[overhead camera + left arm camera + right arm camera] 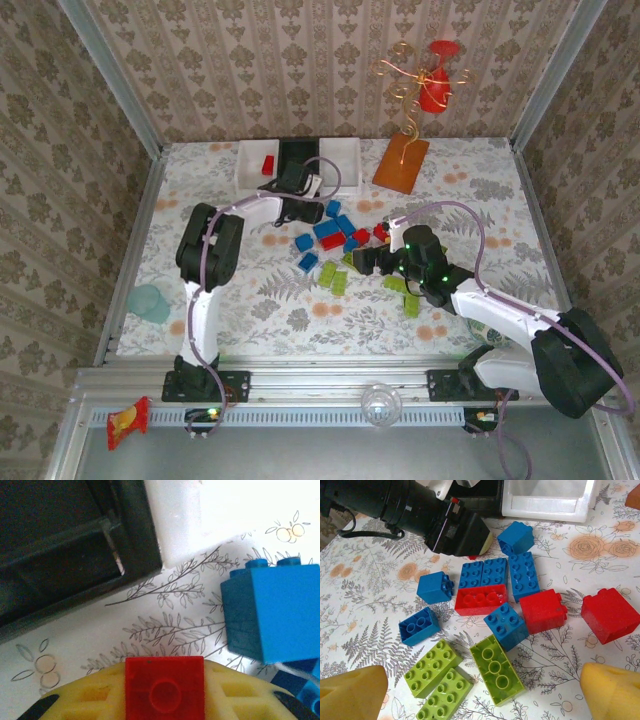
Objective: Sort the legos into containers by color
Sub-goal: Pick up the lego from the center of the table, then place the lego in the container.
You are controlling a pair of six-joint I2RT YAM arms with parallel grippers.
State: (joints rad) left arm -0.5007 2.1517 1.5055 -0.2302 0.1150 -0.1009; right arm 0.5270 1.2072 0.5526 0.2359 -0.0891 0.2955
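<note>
My left gripper (pixel 316 187) (pixel 165 690) is shut on a red lego (pixel 164 686), low over the cloth just in front of the black bin (pixel 293 152) (pixel 60 545) and the right white bin (pixel 346 151) (pixel 200 515). The left white bin (pixel 243 166) holds one red lego (pixel 268 164). Blue legos (pixel 330 232) (pixel 497 572), red legos (pixel 360 237) (pixel 541 611) and lime green legos (pixel 335 278) (pixel 432 667) lie scattered mid-table. My right gripper (pixel 366 262) (pixel 480 682) hangs open above them, its yellow fingertips (pixel 352 692) straddling an upturned green lego (pixel 497 672).
An orange flat board (pixel 401 163) carrying a gold wire stand with a red ornament (pixel 437 88) sits at the back right. A teal cup (pixel 150 302) lies at the left edge. More green legos (pixel 410 300) lie under my right arm. A blue lego (pixel 272 615) sits beside my left gripper.
</note>
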